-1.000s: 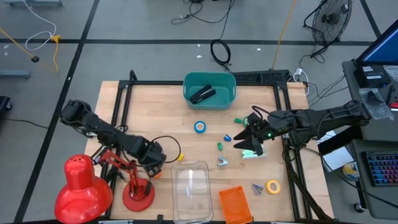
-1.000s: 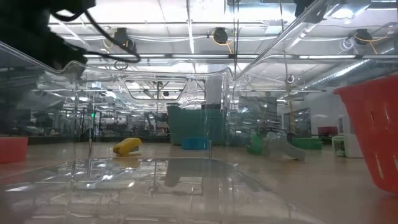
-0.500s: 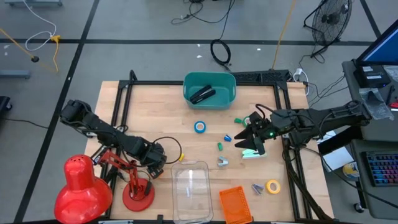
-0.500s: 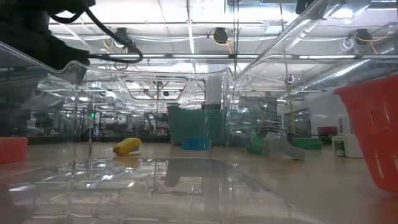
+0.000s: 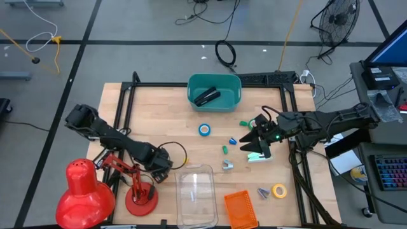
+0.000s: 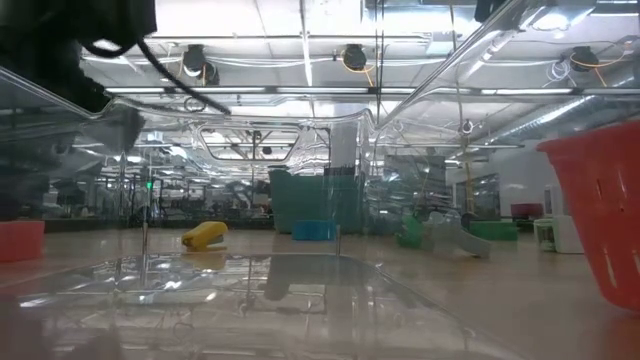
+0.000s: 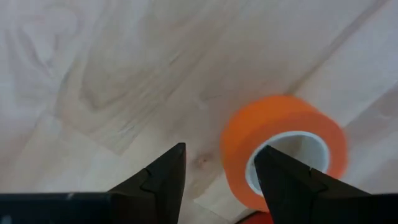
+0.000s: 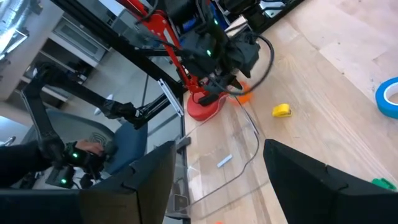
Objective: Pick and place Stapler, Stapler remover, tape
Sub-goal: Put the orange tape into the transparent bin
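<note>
The orange tape roll (image 7: pixel 283 146) lies flat on the wood, its pale core facing up. My left gripper (image 7: pixel 217 180) (image 5: pixel 162 168) hangs open over it, near the table's near-left. One finger (image 7: pixel 283 180) is in line with the core and the other (image 7: pixel 165 180) stands beside the outer wall. My right gripper (image 8: pixel 221 180) (image 5: pixel 254 145) is open at the table's right, over a pale green thing (image 5: pixel 255 157). The blue tape (image 5: pixel 204 130) and yellow tape (image 5: pixel 278 190) lie flat. A black stapler (image 5: pixel 207 97) lies in the teal bin (image 5: pixel 194 95). My left gripper comes at the orange tape from above with its fingers apart. Whether either finger touches the roll, I cannot tell.
A clear tub (image 5: pixel 194 187) and an orange basket (image 5: pixel 240 208) stand at the near edge. A red desk lamp (image 5: pixel 82 191) with its base (image 5: pixel 140 198) is close to the left gripper. Small metal pieces (image 5: pixel 227 165) (image 5: pixel 262 192) and coloured bits (image 5: pixel 225 149) lie mid-table.
My left arm has come down a little, bringing its gripper closer to the orange tape. The right arm has kept still.
</note>
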